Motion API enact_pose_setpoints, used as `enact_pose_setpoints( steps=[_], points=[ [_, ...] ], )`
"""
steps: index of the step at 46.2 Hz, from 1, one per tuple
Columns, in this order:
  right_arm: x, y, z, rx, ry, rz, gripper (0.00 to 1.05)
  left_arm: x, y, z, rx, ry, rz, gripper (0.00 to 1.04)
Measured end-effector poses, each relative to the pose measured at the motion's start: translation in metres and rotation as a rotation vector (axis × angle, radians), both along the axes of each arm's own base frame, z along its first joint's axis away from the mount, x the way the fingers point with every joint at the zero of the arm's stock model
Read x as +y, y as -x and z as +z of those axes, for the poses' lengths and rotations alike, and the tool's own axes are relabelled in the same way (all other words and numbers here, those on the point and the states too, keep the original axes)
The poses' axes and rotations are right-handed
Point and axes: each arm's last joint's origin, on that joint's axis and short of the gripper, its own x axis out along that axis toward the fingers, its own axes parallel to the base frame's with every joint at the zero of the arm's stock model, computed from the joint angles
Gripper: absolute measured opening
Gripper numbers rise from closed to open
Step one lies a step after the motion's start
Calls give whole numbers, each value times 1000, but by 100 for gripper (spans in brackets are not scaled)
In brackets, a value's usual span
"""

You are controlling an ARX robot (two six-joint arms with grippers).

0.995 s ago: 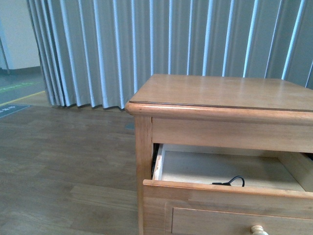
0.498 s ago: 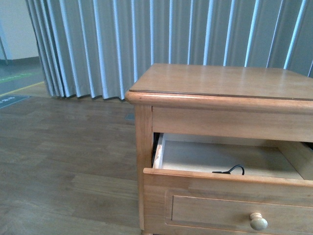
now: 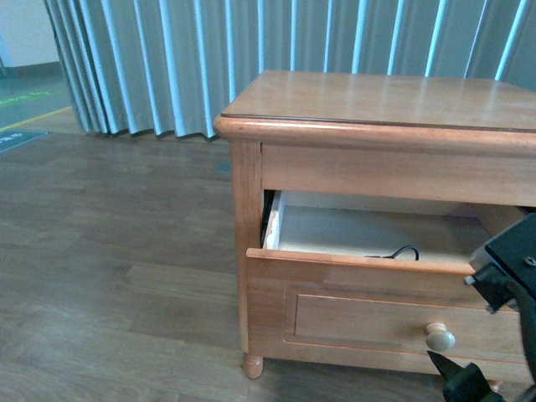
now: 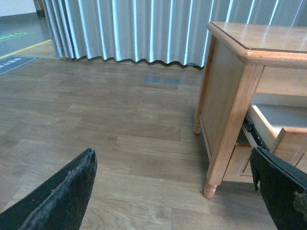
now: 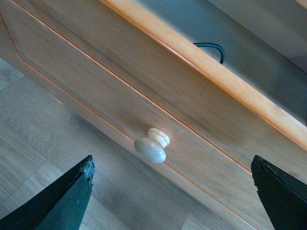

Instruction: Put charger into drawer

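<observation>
Open drawer with charger cable inside, pale knob between released right claw tips.

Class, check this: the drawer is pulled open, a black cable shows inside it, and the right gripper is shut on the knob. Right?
One thing is wrong. The right gripper is open and off the knob, as the right wrist view shows. The drawer is open, the cable inside.
</observation>
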Motion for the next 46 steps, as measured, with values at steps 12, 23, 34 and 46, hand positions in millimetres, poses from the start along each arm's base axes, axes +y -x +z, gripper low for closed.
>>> enact_pose_setpoints(
  steps=[12,23,34,46],
  points=[
    [14,-34,-7,-12,2,-22,96,0,0,0,0,0,0,99],
    [25,-69,-11,-45,11,-46,96,0,0,0,0,0,0,99],
    [41,-103,-9,-76,-47,-57,96,0,0,0,0,0,0,99],
    [53,-131,-10,-100,-82,-111,96,0,0,0,0,0,0,99]
  ],
)
